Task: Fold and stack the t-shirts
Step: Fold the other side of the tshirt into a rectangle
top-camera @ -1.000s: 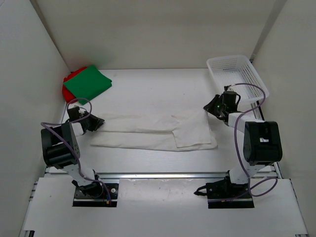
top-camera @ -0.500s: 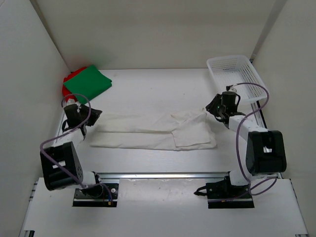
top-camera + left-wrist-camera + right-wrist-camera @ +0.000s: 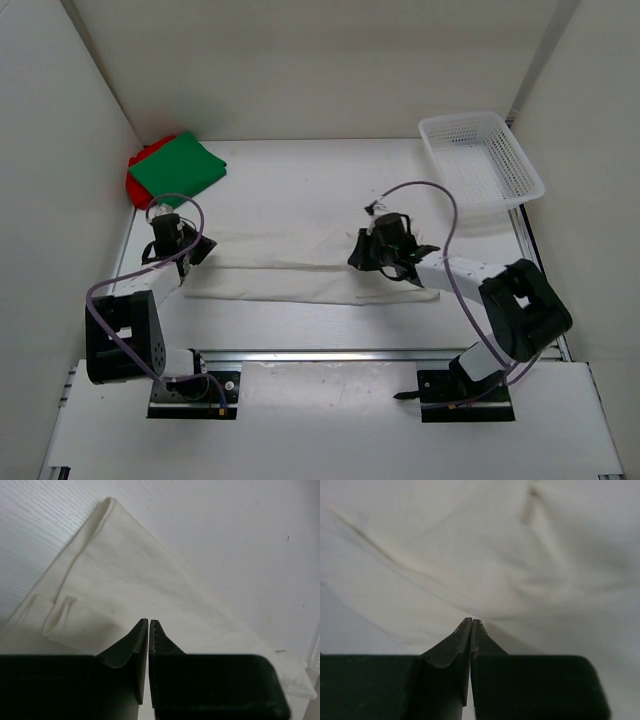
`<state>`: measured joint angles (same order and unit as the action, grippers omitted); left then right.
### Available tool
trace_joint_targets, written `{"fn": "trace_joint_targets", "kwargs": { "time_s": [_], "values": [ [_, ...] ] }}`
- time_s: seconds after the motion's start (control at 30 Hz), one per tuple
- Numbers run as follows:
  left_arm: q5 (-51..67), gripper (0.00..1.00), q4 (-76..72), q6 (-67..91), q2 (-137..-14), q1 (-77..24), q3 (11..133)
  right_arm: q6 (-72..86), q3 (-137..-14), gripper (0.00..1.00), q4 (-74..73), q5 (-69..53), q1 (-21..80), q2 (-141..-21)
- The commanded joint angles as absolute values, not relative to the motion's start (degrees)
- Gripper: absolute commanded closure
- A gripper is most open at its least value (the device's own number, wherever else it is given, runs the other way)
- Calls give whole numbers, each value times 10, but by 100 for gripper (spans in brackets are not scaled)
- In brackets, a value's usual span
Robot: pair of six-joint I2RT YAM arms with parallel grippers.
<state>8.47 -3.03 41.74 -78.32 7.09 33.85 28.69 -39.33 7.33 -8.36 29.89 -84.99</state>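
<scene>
The white t-shirt (image 3: 280, 272) lies as a long folded strip across the middle of the table. My right gripper (image 3: 362, 256) is over its right half, shut but holding none of the white cloth (image 3: 470, 545), whose creases run to the tips of the gripper (image 3: 471, 621). My left gripper (image 3: 197, 248) is shut at the strip's left end. In the left wrist view its tips (image 3: 149, 621) sit over the flat shirt corner (image 3: 115, 565), with no cloth seen pulled up. The green t-shirt (image 3: 180, 168) lies folded on the red t-shirt (image 3: 134, 186) at the far left corner.
A white mesh basket (image 3: 432, 148) stands at the far right corner. White walls close in the left, back and right. A metal rail (image 3: 330, 352) runs along the table's near edge.
My right gripper has moved left from the shirt's right end to over its right half, leaving the cloth in place. My left gripper has risen a little over the left end.
</scene>
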Motion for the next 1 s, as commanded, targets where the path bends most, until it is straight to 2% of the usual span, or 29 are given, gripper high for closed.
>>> {"fn": "trace_joint_targets", "kwargs": {
  "time_s": [0.0,0.1,0.27,0.37,0.67,0.87,0.97],
  "values": [
    [62,83,-11,395,-769,70,355,223,-502,100,76,-141,360,-905],
    [81,80,19,381,-795,87,386,206,-603,100,39,-152,403,-966],
    [96,80,47,356,-851,98,421,207,-731,100,33,-193,443,-1072],
    [118,79,59,347,-878,112,438,204,-849,100,1,-206,465,-1166],
    [143,78,74,339,-918,119,460,178,-1280,100,-228,-182,505,-1437],
    [147,78,77,339,-929,124,469,158,-1497,100,-365,-163,524,-1562],
    [145,77,73,340,-937,128,475,156,-1567,100,-417,-151,532,-1606]
  ]
}}
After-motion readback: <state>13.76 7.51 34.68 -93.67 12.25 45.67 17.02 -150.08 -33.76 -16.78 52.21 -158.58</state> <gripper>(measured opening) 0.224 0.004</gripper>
